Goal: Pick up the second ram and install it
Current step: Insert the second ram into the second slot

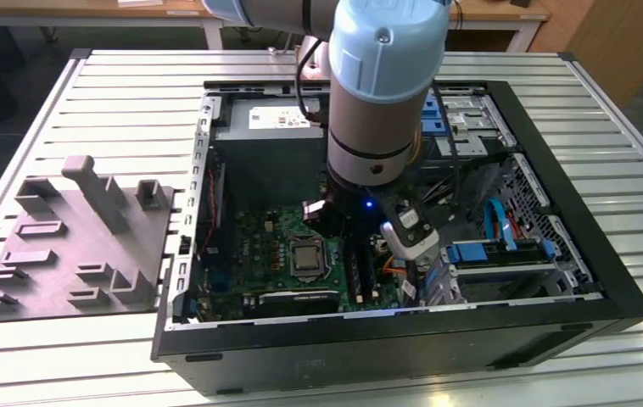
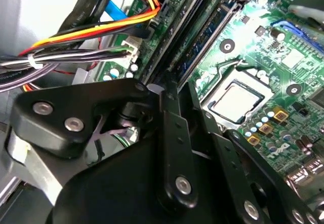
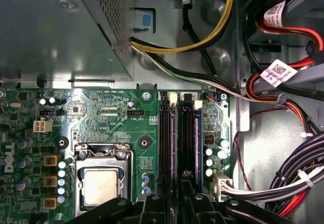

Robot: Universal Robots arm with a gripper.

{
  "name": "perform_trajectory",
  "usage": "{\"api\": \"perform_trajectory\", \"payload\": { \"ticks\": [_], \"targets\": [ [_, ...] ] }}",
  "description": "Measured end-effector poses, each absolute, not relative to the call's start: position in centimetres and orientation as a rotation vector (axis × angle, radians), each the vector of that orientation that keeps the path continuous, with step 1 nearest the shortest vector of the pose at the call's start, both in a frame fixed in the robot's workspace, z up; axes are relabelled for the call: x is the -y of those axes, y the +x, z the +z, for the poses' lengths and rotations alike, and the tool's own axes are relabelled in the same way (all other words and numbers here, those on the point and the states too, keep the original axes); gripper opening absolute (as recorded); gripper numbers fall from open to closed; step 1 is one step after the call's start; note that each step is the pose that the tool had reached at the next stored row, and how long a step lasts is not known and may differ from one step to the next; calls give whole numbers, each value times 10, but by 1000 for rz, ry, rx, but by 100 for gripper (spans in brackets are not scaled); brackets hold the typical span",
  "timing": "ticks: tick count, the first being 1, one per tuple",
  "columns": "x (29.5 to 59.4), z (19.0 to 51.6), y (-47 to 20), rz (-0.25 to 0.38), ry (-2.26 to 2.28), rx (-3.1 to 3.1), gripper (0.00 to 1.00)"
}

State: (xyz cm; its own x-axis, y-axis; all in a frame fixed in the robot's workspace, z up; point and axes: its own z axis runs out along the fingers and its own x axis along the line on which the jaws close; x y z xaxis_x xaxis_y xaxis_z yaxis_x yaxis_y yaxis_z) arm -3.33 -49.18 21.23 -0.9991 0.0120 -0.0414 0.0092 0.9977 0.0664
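Ribbed metal worktop point(image 1: 95, 102) carries an open case point(image 1: 593, 280); the pincer point(image 3: 174, 196) reaches inside over the motherboard point(image 3: 111, 117), its grip state unclear, beside a ram point(image 3: 196, 143) seated in its slot.

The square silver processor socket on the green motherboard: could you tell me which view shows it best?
The first wrist view: the square silver processor socket appears head-on, though the gripper cuts its lower edge. The second wrist view shows it obliquely; the exterior view shows it small beside the arm.
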Motion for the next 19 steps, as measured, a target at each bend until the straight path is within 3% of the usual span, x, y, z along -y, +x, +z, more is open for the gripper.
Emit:
{"api": "perform_trajectory", "payload": {
  "ticks": [12, 19],
  "targets": [
    [492, 252, -33, 103, 16, -3098, 24],
    [492, 254, -33, 103, 16, -3098, 24]
  ]
}}
